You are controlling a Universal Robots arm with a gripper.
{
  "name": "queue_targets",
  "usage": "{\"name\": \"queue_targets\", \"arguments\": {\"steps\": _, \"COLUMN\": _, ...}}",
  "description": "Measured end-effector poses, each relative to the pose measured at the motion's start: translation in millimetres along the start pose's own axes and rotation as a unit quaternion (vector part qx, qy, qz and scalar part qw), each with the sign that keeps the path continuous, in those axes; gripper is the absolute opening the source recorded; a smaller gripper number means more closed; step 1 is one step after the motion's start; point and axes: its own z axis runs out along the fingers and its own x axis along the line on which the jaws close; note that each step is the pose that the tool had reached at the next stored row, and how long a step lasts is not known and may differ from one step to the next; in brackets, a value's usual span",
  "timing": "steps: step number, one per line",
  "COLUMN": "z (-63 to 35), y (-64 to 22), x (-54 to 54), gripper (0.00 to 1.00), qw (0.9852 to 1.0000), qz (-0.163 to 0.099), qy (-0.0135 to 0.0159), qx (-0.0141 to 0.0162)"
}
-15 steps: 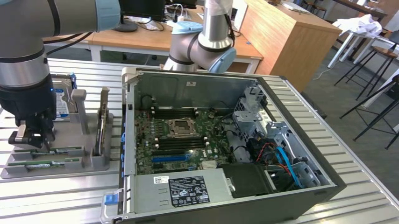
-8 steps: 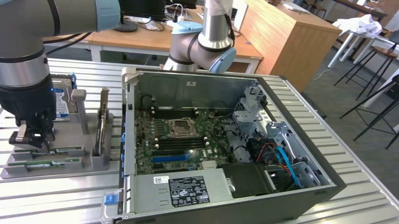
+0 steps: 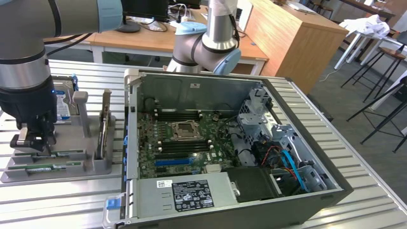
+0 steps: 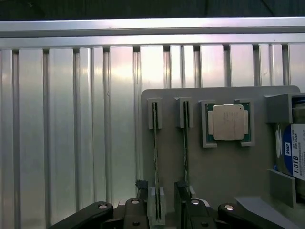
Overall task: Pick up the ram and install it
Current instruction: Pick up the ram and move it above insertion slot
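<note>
Two sticks stand on edge in the grey holder (image 4: 224,176): the ram (image 4: 156,157) and a second stick (image 4: 186,143) just beside it. Gripper (image 4: 163,206) fingers spread, grasping nothing, straddle the ram's near end; its long axis runs straight away from them, flat sides facing the pads.

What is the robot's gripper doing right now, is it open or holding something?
Gripper: open, holding nothing, poised over the end of the ram that stands in the grey holder.
</note>
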Motion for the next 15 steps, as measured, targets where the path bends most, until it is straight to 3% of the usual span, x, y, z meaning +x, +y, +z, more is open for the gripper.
{"name": "queue_targets", "arguments": {"steps": 15, "z": -0.1, "y": -5.1, "x": -0.3, "gripper": 0.36, "qw": 1.0, "qz": -0.004, "qy": 0.0001, "qx": 0.0}}
